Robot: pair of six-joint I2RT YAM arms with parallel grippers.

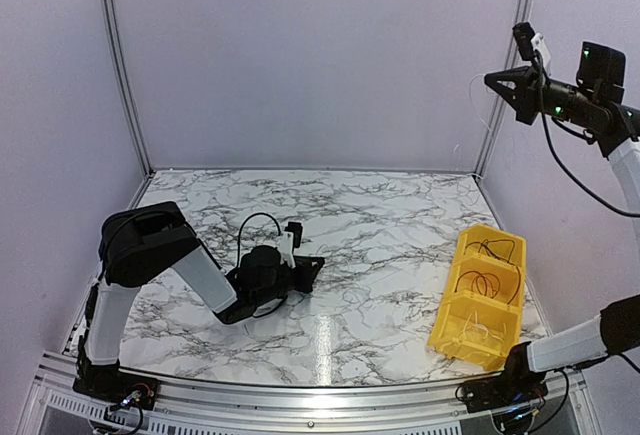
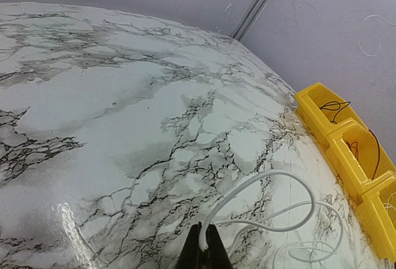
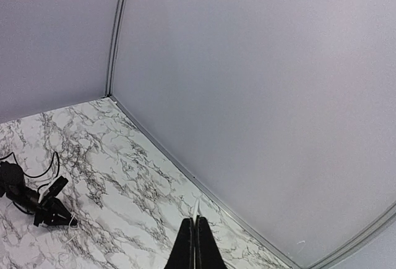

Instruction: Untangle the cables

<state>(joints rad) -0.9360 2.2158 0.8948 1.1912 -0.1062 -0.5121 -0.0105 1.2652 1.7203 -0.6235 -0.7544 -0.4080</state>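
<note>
My left gripper (image 2: 206, 241) is shut on the end of a white cable (image 2: 291, 185), which curls away in a loose loop over the marble table to the right. In the top view that gripper (image 1: 316, 265) sits low over the table's middle left. My right gripper (image 1: 492, 81) is raised high at the back right. It is shut on a short whitish cable end (image 3: 197, 208) that sticks out past the fingertips of this gripper (image 3: 195, 221). Thin black cables (image 1: 482, 281) lie in the yellow bin (image 1: 452, 307).
The yellow bin (image 2: 322, 105) has three compartments and stands at the table's right edge; whitish wires (image 1: 480, 327) fill its near one. Grey walls with metal posts close the back and sides. A fine whitish wire (image 2: 371, 35) hangs against the right wall.
</note>
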